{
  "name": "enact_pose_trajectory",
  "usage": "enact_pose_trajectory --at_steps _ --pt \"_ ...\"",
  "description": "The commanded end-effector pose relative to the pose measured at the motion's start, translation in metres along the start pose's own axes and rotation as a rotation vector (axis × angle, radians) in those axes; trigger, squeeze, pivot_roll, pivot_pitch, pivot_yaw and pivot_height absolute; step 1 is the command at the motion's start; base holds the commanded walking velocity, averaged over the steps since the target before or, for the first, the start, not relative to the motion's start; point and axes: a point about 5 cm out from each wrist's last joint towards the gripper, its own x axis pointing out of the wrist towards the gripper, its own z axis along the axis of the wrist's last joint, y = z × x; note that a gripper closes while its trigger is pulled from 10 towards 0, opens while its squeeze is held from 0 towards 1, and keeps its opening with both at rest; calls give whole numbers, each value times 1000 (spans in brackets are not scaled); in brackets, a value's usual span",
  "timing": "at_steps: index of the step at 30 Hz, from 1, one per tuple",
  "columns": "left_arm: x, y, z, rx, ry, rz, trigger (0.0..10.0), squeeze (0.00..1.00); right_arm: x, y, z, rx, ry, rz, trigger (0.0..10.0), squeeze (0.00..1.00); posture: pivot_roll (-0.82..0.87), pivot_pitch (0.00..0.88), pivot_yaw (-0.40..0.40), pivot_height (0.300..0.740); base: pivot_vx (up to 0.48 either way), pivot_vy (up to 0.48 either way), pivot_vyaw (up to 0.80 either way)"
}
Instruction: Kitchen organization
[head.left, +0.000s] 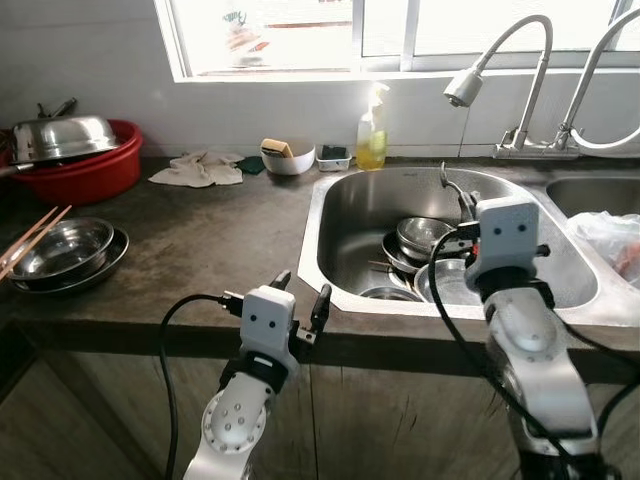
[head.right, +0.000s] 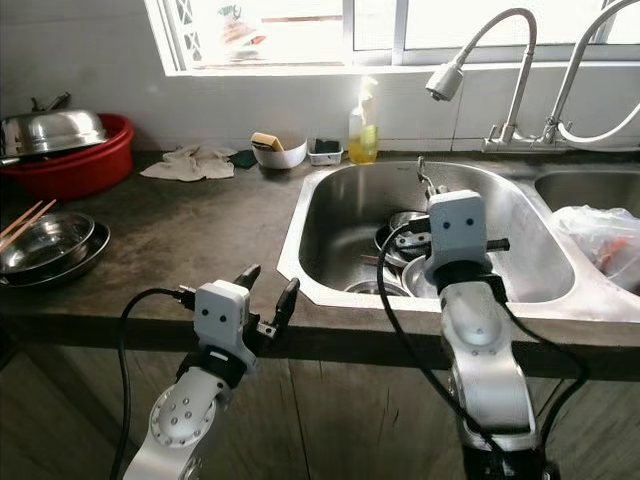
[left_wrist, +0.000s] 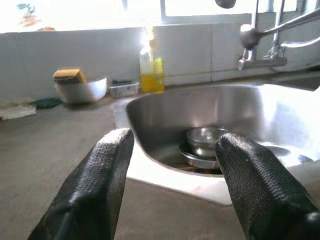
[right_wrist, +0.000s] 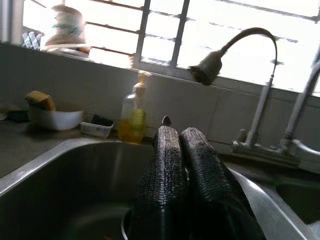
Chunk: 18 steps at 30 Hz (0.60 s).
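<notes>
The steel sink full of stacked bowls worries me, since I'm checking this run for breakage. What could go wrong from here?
The right gripper, fingers shut on a thin metal utensil, hangs over the stacked steel bowls in the steel sink; the utensil could slip and clatter down. The open left gripper sits close to the dark countertop's edge and might knock it.

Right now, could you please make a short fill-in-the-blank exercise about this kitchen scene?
1. The steel bowls are stacked inside the ____.
2. The sponge lies in a ____ bowl.
3. The left gripper hovers with its fingers ____.
4. The soap bottle holds ____ liquid.

Missing words: sink; white; open; yellow
</notes>
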Motion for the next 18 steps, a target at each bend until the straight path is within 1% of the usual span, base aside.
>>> enact_pose_trajectory --at_steps 1,4,5,6,7,8,12,13,15,17,18 --pt "-1 5 -2 5 15 26 10000 0 12 -4 8 2 9 47 10000 0 59 13 -16 740 398 0 0" --pt "-1 5 -2 1 13 27 10000 0 16 -7 9 -10 22 54 10000 0 59 13 -16 740 395 0 0" --pt "-1 5 -2 -12 10 31 10000 0 20 -10 10 -25 33 65 10000 0 63 14 -19 740 0 0 0" --pt "-1 5 -2 -12 10 31 10000 0 20 -10 10 -25 33 65 10000 0 63 14 -19 740 0 0 0" --pt "0 6 -2 -17 17 41 10000 0 25 -14 11 -43 53 75 10000 0 60 18 -19 740 0 0 0" --pt "0 6 -2 -17 17 41 10000 0 25 -14 11 -43 53 75 10000 0 60 18 -19 740 0 0 0" --pt "-3 6 -3 -9 23 57 10000 0 43 -39 11 -110 141 73 10000 0 68 33 -25 740 0 0 0" --pt "-3 6 -3 -9 23 57 10000 0 43 -39 11 -110 141 73 10000 0 68 33 -25 740 0 0 0" --pt "-4 6 -3 -11 26 57 10000 0 47 -45 10 -124 178 94 10000 0 65 37 -25 740 0 0 0" --pt "-6 4 -3 -22 31 45 10000 0 55 -53 4 -180 251 124 10000 0 69 50 -26 740 0 0 0" --pt "-6 4 -3 -22 31 45 10000 0 55 -53 4 -180 251 124 10000 0 69 50 -26 740 0 0 0"
